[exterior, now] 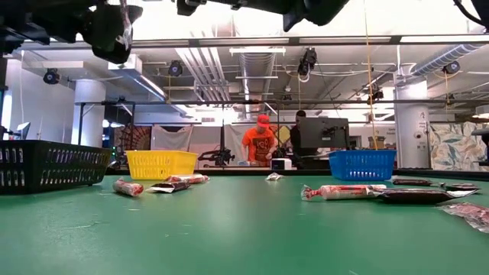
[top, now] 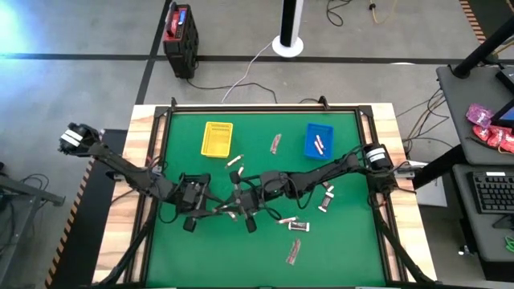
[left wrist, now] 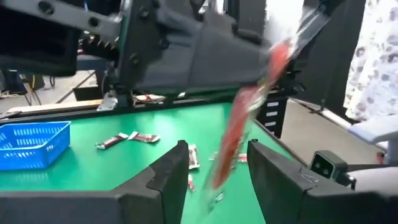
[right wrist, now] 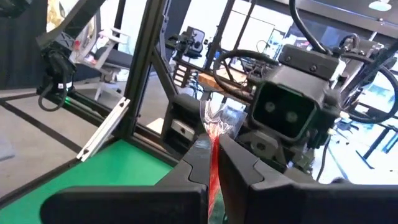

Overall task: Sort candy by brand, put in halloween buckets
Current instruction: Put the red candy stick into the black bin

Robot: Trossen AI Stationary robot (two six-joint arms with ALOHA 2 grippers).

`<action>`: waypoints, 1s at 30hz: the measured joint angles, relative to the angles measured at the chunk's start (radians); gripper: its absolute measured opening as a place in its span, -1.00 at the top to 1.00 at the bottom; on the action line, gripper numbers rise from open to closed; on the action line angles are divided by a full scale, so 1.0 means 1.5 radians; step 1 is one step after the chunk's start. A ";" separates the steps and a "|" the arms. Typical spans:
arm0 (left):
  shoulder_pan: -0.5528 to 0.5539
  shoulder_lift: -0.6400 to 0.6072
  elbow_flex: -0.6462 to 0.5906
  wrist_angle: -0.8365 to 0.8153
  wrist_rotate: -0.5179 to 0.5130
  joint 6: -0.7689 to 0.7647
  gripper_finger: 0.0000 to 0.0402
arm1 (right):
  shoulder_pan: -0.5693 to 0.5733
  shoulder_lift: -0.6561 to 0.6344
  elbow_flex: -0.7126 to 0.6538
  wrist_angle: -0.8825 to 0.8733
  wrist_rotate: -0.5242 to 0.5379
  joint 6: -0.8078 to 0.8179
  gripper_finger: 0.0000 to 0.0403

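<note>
From above I cannot separate the two grippers cleanly: both dark arms meet over the middle of the green table (top: 337,241) and their fingers merge into one tangle, so the handoff point is hard to read there. The low view cuts both arms off at the top edge and shows only dark undersides. What settles it for me is the wrist cameras. The right gripper (right wrist: 212,167) is clamped tight on a red-wrapped candy bar (right wrist: 213,163), whose crinkled clear end sticks out just beyond the fingertips, with the left arm's wrist camera housing right behind it. In the left wrist view the same bar (left wrist: 239,134) hangs blurred and slanted between the fingers of the left gripper (left wrist: 217,163), which stand apart on either side of it; I cannot tell whether either finger touches the wrapper. Both arms reach inward and face each other nose to nose, held well above the cloth. The yellow bin (top: 218,138) sits at the back left of the table and the blue bin (top: 319,140) at the back right with a couple of bars inside; the black bin (exterior: 47,164) is cut off at the left edge of the low view and lies mostly hidden under the left arm from above. Loose candy (top: 292,223) lies scattered on the cloth around and in front of the grippers, brands unreadable. A person in an orange shirt (exterior: 260,143) stands far behind the table.
</note>
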State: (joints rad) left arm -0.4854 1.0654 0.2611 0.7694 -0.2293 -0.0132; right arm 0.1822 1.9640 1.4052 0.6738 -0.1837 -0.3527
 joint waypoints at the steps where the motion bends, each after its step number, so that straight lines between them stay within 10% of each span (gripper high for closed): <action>1: 0.000 0.002 0.000 0.000 -0.001 0.001 0.32 | 0.000 0.000 0.000 0.001 0.000 0.000 0.94; 9: 0.000 0.004 0.000 -0.001 0.001 0.003 0.94 | -0.002 0.000 0.000 -0.001 0.020 0.009 0.94; 23: 0.001 -0.045 0.000 -0.071 -0.007 -0.032 1.00 | -0.009 -0.011 0.010 -0.054 0.100 0.082 0.38; 30: 0.001 -0.155 0.037 -0.382 -0.026 -0.238 1.00 | -0.010 -0.045 0.010 -0.169 0.180 0.089 0.12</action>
State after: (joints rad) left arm -0.4843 0.8330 0.3171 0.1960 -0.2681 -0.3706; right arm 0.1673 1.8968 1.4200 0.4206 0.0865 -0.2195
